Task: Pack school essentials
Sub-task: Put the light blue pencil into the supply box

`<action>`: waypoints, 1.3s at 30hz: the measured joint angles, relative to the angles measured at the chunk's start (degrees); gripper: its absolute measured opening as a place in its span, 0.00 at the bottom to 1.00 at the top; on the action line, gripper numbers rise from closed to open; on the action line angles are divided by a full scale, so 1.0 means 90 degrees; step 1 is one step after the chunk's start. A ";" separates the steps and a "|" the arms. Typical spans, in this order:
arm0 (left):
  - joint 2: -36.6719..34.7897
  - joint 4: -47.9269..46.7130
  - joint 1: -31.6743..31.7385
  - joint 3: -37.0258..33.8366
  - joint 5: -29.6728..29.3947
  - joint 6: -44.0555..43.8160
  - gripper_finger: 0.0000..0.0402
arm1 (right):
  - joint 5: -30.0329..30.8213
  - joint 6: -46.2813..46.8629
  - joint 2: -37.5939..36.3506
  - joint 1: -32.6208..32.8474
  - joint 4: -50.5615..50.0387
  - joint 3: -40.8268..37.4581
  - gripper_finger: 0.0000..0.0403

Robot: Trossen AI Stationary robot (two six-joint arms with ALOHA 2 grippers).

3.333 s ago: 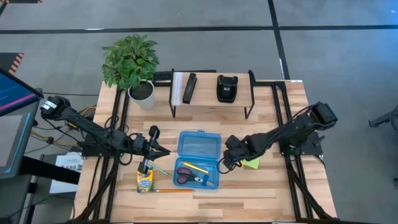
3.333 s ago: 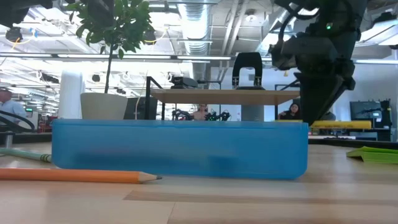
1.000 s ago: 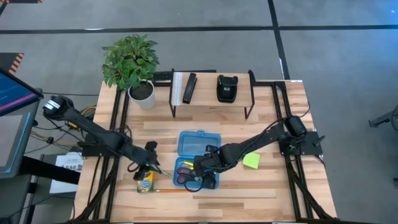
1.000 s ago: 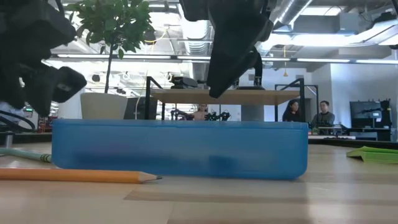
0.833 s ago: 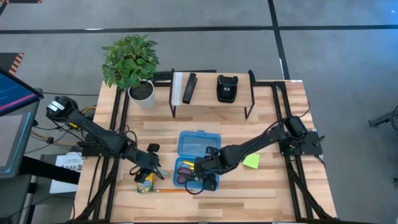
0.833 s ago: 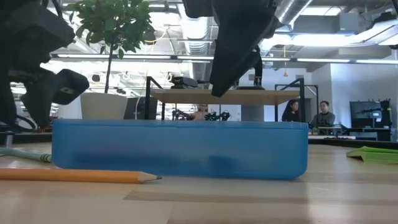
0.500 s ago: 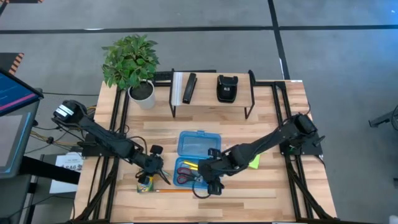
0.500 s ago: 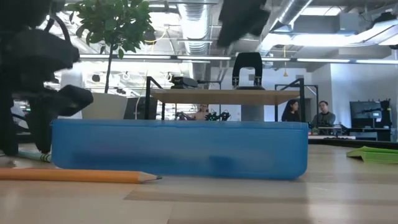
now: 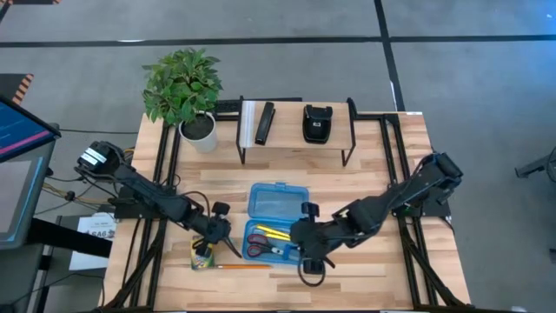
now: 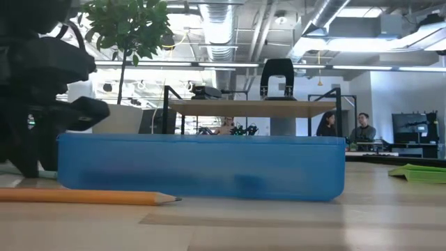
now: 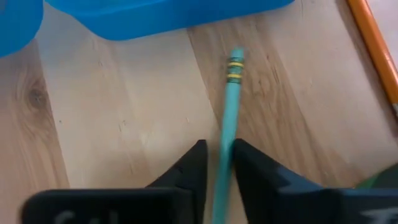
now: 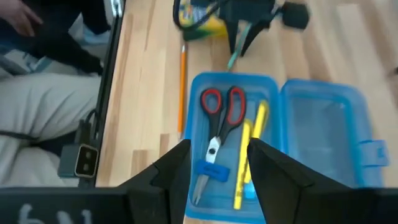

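The open blue pencil box (image 9: 276,222) holds red-handled scissors (image 12: 219,115), yellow pencils (image 12: 249,146) and a blue eraser (image 12: 210,171). My left gripper (image 11: 219,163) is down at the table left of the box, closing on a teal pencil (image 11: 229,118) beside the crayon box (image 9: 202,254). An orange pencil (image 9: 239,267) lies along the near edge. My right gripper (image 12: 214,163) hangs open over the box's near right corner, with nothing between its fingers. The lime sticky-note pad (image 10: 421,172) lies flat on the table at the right. My left gripper is closing its two fingers around the teal pencil's shaft (image 11: 224,149), well back from the eraser end (image 11: 235,62). The fingers come from above, and the pencil runs out ahead between them. It lies on the table, its eraser end toward the blue box.
A potted plant (image 9: 184,87) stands at the far left. A raised shelf (image 9: 295,126) at the back carries a black stapler (image 9: 316,123) and a flat black bar (image 9: 265,123). A person's legs (image 12: 43,93) show beside the table's near edge.
My left gripper has come down and toward the near edge onto the teal pencil beside the crayon box. My right gripper has risen out of the blue box and drawn toward the near edge, leaving the low view.
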 joint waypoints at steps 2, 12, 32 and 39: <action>0.0000 -0.0007 0.0054 -0.0002 0.0012 0.0061 0.07 | 0.0199 0.0010 -0.0096 0.0079 -0.0059 0.0000 0.44; -0.0187 -0.0511 0.0303 0.0294 -0.0059 0.0436 0.00 | 0.0481 0.0049 -0.0138 0.0226 -0.0139 0.0000 0.44; -0.0645 -0.1362 0.0574 0.2393 -0.0460 0.0655 0.00 | 0.2075 0.0896 -0.0505 0.0343 -0.1586 -0.0002 0.44; 0.0328 -0.0948 0.0617 0.3043 -0.0226 0.1003 0.00 | 0.2493 0.1057 -0.1170 0.0531 -0.1527 -0.0304 0.44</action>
